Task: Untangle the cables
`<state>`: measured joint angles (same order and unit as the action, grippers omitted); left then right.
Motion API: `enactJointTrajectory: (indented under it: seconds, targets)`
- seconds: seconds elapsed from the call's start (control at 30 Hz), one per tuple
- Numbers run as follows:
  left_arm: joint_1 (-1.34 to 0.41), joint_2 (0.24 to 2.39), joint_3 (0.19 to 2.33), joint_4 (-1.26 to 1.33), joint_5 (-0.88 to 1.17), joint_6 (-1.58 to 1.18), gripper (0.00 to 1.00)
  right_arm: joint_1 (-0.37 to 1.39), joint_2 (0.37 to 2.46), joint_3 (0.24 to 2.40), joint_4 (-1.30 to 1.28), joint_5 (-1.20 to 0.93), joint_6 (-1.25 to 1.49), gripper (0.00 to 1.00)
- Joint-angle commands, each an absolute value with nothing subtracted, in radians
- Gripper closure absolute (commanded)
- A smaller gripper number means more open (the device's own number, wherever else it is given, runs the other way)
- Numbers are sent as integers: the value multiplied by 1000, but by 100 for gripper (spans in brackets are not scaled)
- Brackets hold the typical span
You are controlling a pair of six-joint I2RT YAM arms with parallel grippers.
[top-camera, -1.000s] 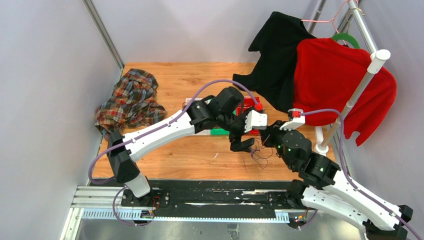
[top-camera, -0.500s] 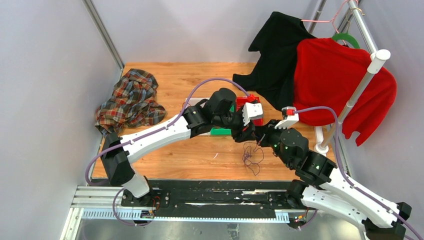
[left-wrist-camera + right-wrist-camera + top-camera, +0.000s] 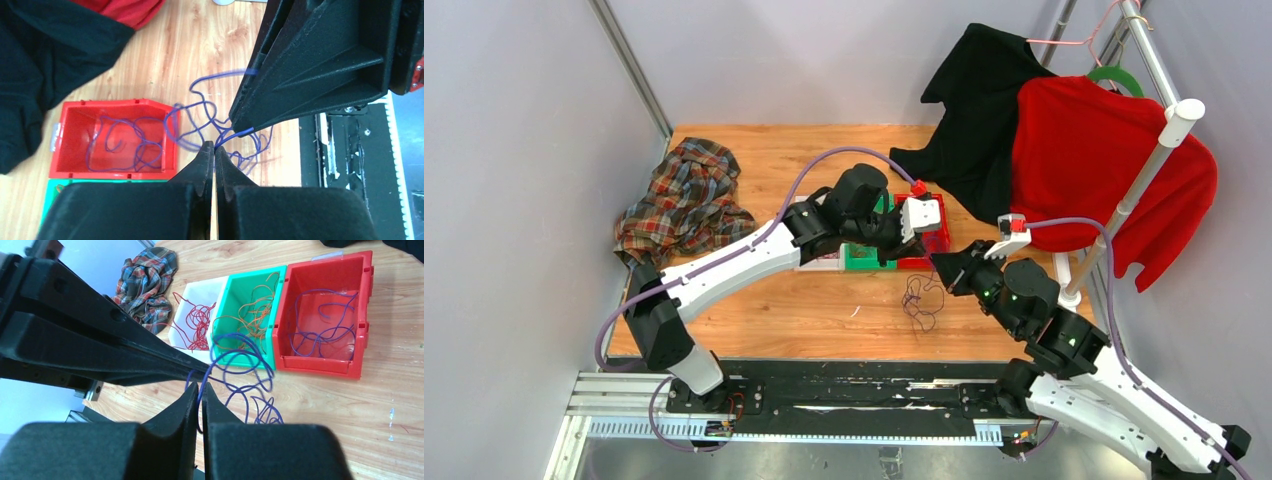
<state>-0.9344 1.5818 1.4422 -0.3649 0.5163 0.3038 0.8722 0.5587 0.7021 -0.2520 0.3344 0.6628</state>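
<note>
A loose tangle of purple cable (image 3: 921, 300) hangs over the wooden table in front of three bins. My left gripper (image 3: 214, 148) is shut on one strand of it at its very tip. Tip to tip with it, my right gripper (image 3: 201, 385) is closed on a purple strand that runs between its fingers. The two grippers meet just above the tangle (image 3: 245, 385). More purple cables (image 3: 320, 325) lie in the red bin (image 3: 367, 315), orange cables (image 3: 252, 315) in the green bin (image 3: 223, 305), and red cables (image 3: 197, 320) in the white bin (image 3: 181, 315).
A plaid shirt (image 3: 686, 200) is heaped at the table's left edge. A black garment (image 3: 979, 110) and a red sweater (image 3: 1104, 170) hang from a white rack (image 3: 1146, 165) at the back right. A black rail (image 3: 854, 395) runs along the near edge.
My left gripper has shut on the purple strand and drawn back toward the bins. The right gripper has barely moved, and the tangle has been dragged up and left.
</note>
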Motion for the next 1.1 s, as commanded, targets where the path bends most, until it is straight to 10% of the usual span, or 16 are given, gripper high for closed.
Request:
enactJointTrajectory:
  seconds: [0.0,0.27,0.6,1.07]
  targets:
    - [-933,1542,1500,-394,510,413,99,848,523,684,-305,310,647,89]
    - [-930,1505,1554,-441,484,544,99,838,432,655,-395,316,617,83]
    - [-930,1520,1753,-518,499,687,99,838,441,704,-408,314,503,37]
    - [-931,1675,2189,-551,489,679,100,834,679,714,-91,327,341,33]
